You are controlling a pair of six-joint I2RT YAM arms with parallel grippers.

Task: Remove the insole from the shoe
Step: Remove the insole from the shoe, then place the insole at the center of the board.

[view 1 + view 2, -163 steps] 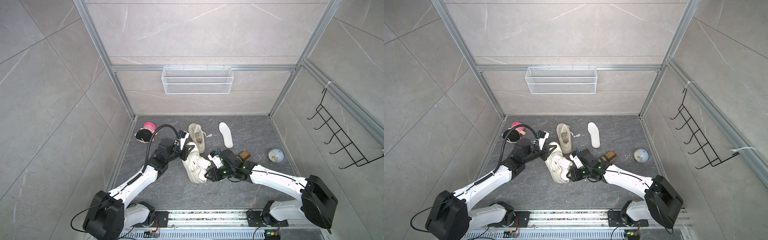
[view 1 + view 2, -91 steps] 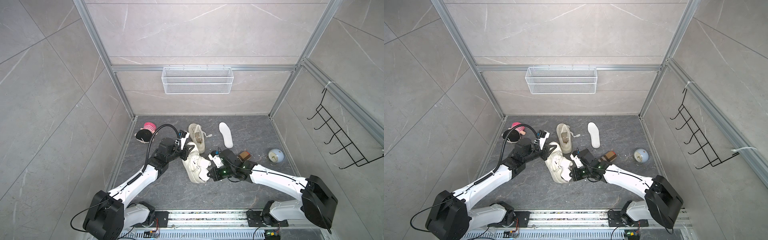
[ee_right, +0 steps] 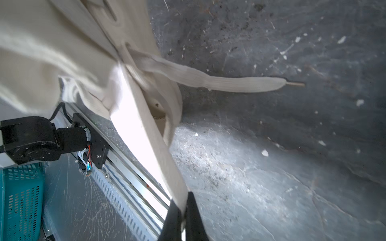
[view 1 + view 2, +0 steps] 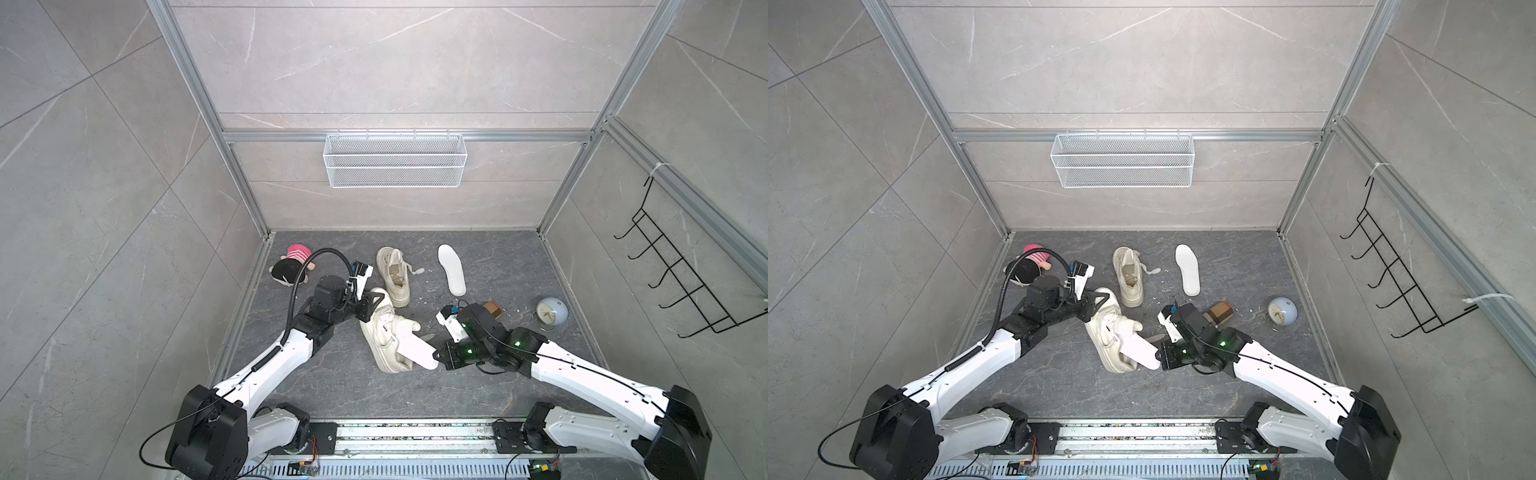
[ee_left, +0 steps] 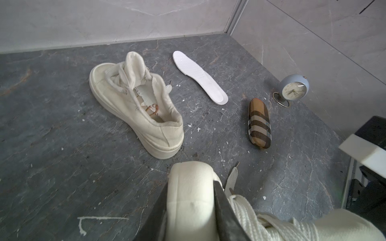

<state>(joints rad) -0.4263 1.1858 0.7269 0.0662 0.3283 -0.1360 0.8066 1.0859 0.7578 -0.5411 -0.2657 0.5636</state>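
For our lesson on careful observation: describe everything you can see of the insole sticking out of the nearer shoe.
The insole is a white, flat, foam-like strip, partly out of the cream shoe. Its free end slants out of the opening and is pinched in the shut right hand; the rest is hidden inside. The left hand grips the shoe's far end, not the insole.

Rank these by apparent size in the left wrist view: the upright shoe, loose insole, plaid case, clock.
1. upright shoe
2. loose insole
3. plaid case and clock: too alike to rank; the clock sits farther away.
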